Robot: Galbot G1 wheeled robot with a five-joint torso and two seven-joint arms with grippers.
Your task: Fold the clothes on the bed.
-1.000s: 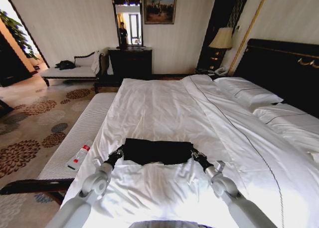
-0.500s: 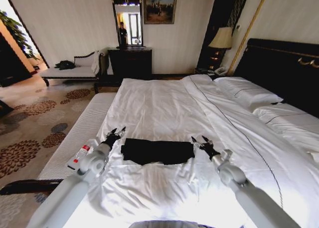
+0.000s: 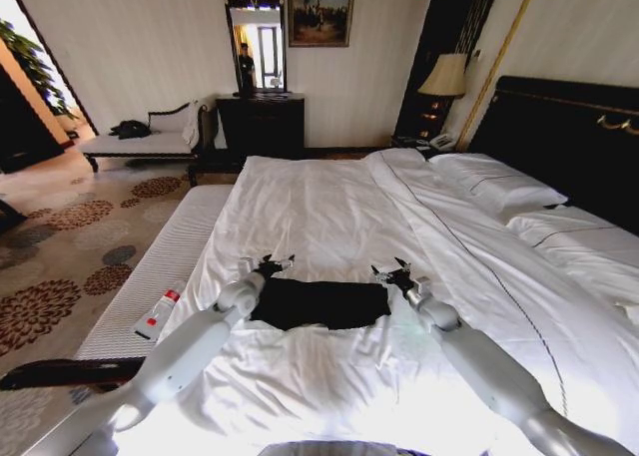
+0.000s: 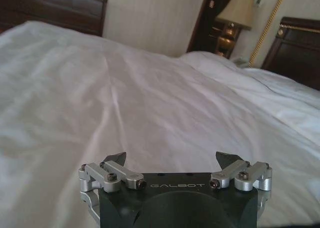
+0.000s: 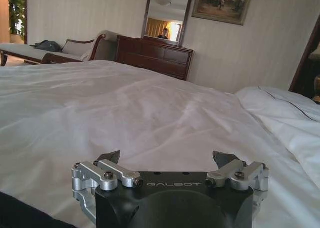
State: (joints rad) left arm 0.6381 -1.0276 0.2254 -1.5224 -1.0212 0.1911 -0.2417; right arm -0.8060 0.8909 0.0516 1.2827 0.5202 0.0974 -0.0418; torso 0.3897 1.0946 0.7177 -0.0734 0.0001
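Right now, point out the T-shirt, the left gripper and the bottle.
T-shirt (image 3: pixel 319 304): head view, middle of the folded black fabric.
Left gripper (image 3: pixel 275 264): head view, between its open fingers.
Bottle (image 3: pixel 158 314): head view, white body below the red cap.

Both arms stretched forward from the bottom of the head view, converging a little as they went. The left gripper (image 3: pixel 277 263) sat at the end of a long straight reach, fingers spread wide with nothing between them. The right gripper (image 3: pixel 391 268) mirrored it at about the same reach, wrist level, jaws parted and empty.
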